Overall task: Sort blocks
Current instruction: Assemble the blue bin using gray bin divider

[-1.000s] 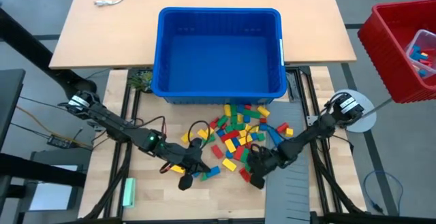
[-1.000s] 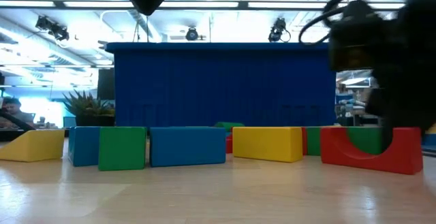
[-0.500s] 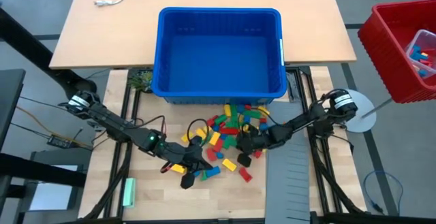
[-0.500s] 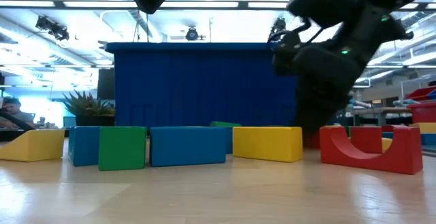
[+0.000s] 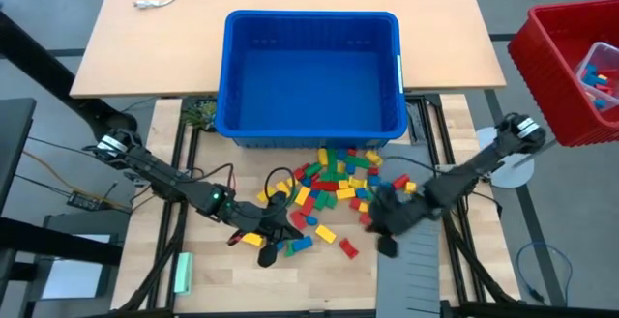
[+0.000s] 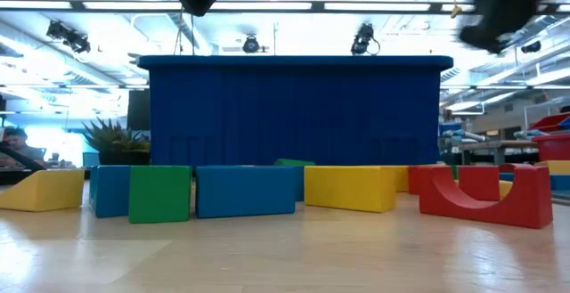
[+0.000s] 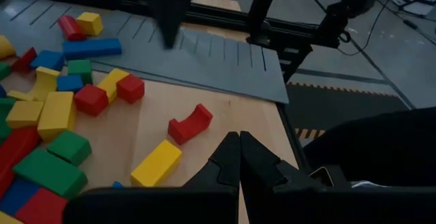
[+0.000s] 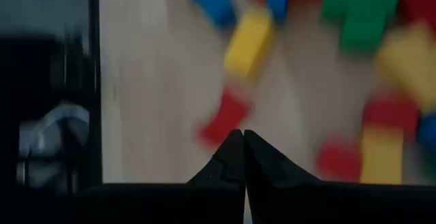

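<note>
hovering over a wooden table, two dark robot arms work beside a pile of blocks [image 5: 329, 187], small red, yellow, green and blue bricks lying in front of an empty blue bin [image 5: 311, 72]. the left gripper [image 5: 269, 250] sits at the pile's near left edge, fingers pressed together, holding nothing. the right gripper [image 5: 385, 241] is at the pile's near right edge, over a grey ridged panel [image 5: 416, 274], also closed and empty. sorting looks barely begun. either gripper would next need to open, then close on one brick.
</note>
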`<state>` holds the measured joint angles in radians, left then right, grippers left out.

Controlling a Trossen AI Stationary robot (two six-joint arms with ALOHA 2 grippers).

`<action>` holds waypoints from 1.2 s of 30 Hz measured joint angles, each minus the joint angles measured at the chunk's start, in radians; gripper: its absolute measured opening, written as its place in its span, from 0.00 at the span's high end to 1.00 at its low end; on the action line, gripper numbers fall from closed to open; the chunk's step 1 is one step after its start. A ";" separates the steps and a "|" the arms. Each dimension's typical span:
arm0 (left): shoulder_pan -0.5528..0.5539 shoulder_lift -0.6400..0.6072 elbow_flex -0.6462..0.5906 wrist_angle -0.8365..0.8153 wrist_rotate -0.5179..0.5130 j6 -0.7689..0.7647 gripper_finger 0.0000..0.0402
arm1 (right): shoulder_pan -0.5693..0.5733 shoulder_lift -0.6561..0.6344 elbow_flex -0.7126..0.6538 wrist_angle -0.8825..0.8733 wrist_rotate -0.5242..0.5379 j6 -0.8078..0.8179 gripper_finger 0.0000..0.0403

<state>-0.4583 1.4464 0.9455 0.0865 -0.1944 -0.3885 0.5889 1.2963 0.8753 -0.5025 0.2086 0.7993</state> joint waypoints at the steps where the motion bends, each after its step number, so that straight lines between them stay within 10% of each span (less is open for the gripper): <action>1: 0.000 0.000 0.000 0.000 0.000 0.010 0.98 | 0.043 -0.005 0.000 -0.059 0.001 0.038 1.00; 17: 0.000 0.000 0.000 0.025 -0.010 0.018 0.98 | 0.345 0.332 -0.002 -0.084 -0.097 0.053 1.00; 36: -0.002 0.104 0.000 0.235 -0.033 -0.068 0.98 | 0.013 0.408 -0.027 0.109 0.064 -0.103 1.00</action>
<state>-0.4599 1.5505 0.9451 0.3215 -0.2271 -0.4562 0.6024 1.7046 0.8487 -0.3936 0.2722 0.6964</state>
